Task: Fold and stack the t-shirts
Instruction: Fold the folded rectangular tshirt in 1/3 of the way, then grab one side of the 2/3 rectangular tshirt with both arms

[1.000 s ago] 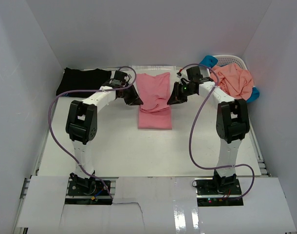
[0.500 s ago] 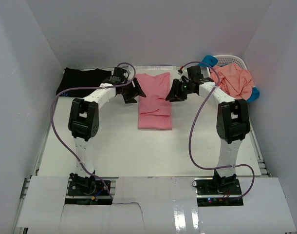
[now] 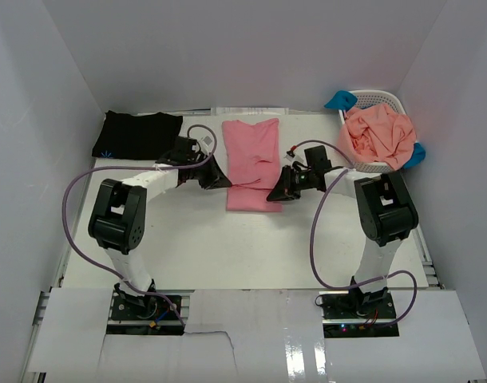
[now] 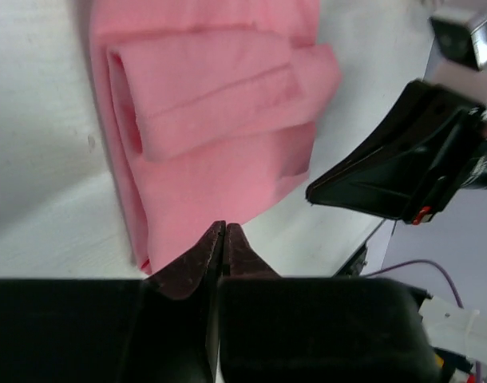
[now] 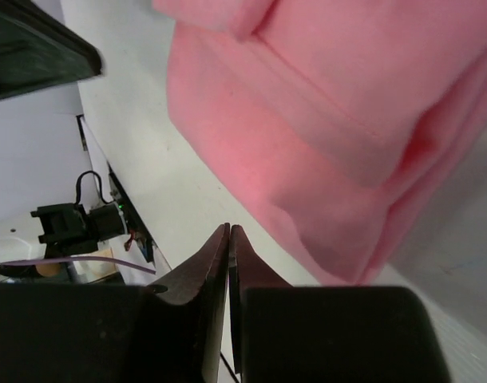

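Note:
The rose-pink t-shirt [image 3: 251,159] lies partly folded on the table at the back centre, with a folded layer across its middle; it also shows in the left wrist view [image 4: 219,104] and the right wrist view [image 5: 331,120]. My left gripper [image 3: 220,182] is shut and empty, its tip [image 4: 222,227] at the shirt's near left edge. My right gripper [image 3: 276,194] is shut and empty, its tip [image 5: 228,230] over the shirt's near right corner. The black t-shirt [image 3: 136,134] lies folded at the back left. The salmon-orange t-shirt [image 3: 379,134] and the bright blue one [image 3: 339,100] are heaped in the basket.
The white lattice basket [image 3: 381,98] stands at the back right by the wall. White walls close in the table at the back and both sides. Purple cables loop from both arms over the table.
Both grippers have moved from the shirt's middle sides toward me, to its near corners. The pink shirt now lies flatter.

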`<state>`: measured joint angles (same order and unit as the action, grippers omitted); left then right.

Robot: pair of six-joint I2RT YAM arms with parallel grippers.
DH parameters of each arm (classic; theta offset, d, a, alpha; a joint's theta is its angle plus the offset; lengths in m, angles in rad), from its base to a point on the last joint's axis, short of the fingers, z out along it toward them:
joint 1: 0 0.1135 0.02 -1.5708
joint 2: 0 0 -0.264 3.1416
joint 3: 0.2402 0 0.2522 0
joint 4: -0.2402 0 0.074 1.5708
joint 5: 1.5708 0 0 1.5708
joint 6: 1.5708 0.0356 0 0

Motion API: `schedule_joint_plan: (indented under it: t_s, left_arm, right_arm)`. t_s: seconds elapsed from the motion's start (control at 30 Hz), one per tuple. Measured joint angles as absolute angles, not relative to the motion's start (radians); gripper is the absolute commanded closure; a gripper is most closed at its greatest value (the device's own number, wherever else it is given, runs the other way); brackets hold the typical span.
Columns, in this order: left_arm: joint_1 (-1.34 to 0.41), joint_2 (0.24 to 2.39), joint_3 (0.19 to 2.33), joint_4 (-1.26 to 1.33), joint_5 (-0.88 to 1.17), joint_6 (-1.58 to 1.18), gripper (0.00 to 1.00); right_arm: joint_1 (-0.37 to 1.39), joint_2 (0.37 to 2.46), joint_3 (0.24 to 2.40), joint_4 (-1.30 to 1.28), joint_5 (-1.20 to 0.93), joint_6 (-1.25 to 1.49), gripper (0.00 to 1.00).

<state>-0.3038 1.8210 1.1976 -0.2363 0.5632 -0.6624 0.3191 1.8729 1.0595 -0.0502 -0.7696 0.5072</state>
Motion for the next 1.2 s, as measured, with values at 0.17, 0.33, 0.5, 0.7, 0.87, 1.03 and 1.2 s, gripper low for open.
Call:
schedule_joint_plan:
  t_s: [0.17, 0.33, 0.5, 0.7, 0.87, 1.03, 1.2]
  left_arm:
    - [-0.324, 1.821, 1.058, -0.131, 0.631, -0.665, 1.0]
    - [-0.348, 1.824, 1.056, -0.055, 0.661, -0.67, 1.0]
    - [-0.376, 1.846, 1.068, 0.015, 0.667, -0.69, 1.0]
    - [-0.416, 1.905, 1.084, 0.079, 0.662, -0.723, 1.0]
    - [-0.447, 1.942, 1.088, 0.106, 0.653, -0.737, 1.0]
    - [-0.459, 1.952, 1.088, 0.109, 0.638, -0.741, 1.0]
    - [-0.461, 1.952, 1.088, 0.114, 0.635, -0.742, 1.0]
  right_arm:
    - [0.374, 1.873, 1.037, 0.083, -0.789, 0.564, 0.92]
    - [0.43, 1.906, 1.07, 0.149, -0.783, 0.59, 0.92]
    - [0.472, 1.96, 1.107, 0.159, -0.749, 0.596, 0.92]
    - [0.486, 1.99, 1.113, 0.157, -0.691, 0.595, 0.92]
    - [0.485, 1.991, 1.115, 0.154, -0.628, 0.587, 0.92]
    - [0.485, 1.991, 1.121, 0.121, -0.567, 0.565, 0.92]
    - [0.485, 1.99, 1.132, 0.086, -0.519, 0.544, 0.92]
